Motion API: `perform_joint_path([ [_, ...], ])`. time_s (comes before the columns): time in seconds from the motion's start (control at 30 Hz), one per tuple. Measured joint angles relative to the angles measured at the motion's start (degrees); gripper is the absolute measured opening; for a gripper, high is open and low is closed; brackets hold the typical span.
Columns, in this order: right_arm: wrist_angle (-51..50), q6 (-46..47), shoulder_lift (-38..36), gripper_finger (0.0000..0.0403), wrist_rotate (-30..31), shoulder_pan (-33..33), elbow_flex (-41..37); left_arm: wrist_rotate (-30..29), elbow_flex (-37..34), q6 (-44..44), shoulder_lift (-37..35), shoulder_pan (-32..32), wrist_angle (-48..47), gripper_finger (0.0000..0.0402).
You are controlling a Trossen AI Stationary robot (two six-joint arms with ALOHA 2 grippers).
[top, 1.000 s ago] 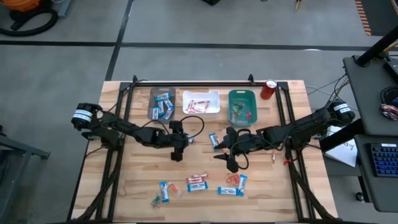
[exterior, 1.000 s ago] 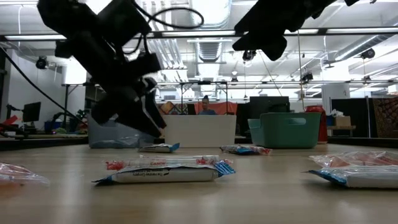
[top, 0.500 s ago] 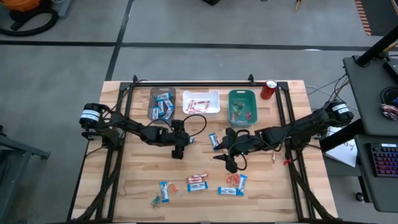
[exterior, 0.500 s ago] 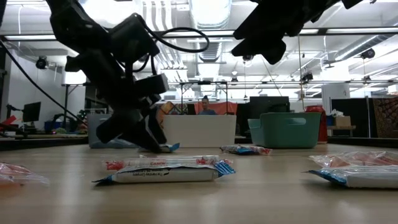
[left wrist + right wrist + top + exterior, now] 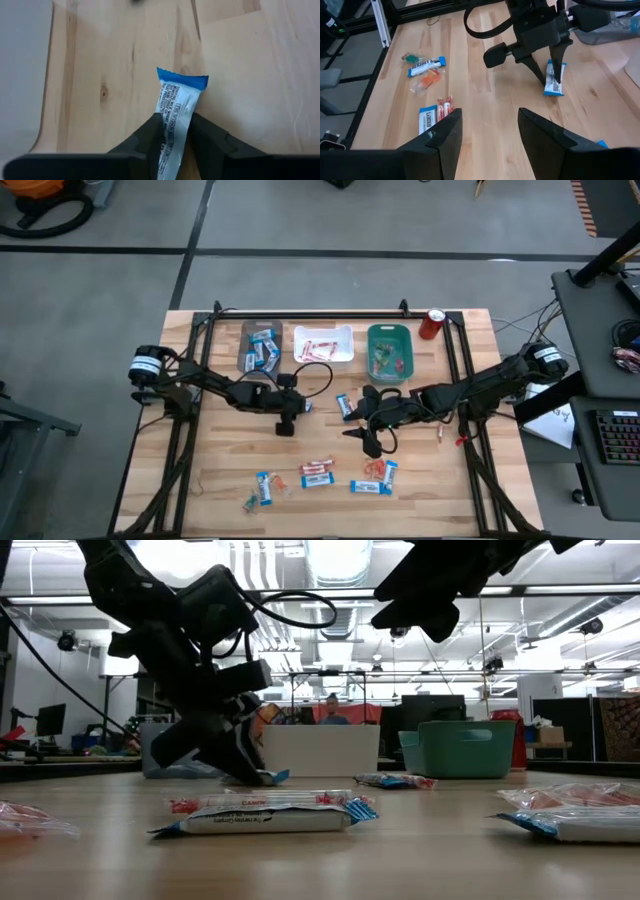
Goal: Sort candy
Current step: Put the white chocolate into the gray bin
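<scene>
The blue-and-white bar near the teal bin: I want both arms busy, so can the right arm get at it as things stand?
Probably yes: the blue-and-white bar lies bare on the table just beside the open right pincer, with nothing between them.

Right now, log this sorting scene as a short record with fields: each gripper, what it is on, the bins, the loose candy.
left gripper: down at the table, fingers either side of a blue-and-white bar
right gripper: open, empty, above the table's middle
bins: grey bin, white bin, teal bin, all holding candy
loose candy: scattered near the table's front edge
</scene>
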Motion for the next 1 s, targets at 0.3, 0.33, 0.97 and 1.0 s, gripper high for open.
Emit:
perform_joint_path([
  [0.3, 0.0, 0.0, 0.0, 0.0183, 0.0, 0.5, 0.0, 0.0, -0.1, -0.1, -1.1, -0.4, -0.2, 0.0035],
  [0.33, 0.0, 0.0, 0.0, 0.0183, 0.0, 0.6, 0.0, 0.2, -0.2, -0.1, -1.6, -0.5, -0.7, 0.0034],
  [0.97, 0.7, 0.0, 0.0, 0.0182, 0.2, 1.5, 0.0, -23.1, -0.2, -12.2, -30.4, 1.5, -17.9, 0.0033],
  [1.0, 0.9, 0.0, 0.0, 0.0182, 0.6, 1.5, 0.0, -27.2, -0.2, -14.6, -31.5, 2.6, -20.5, 0.0033],
])
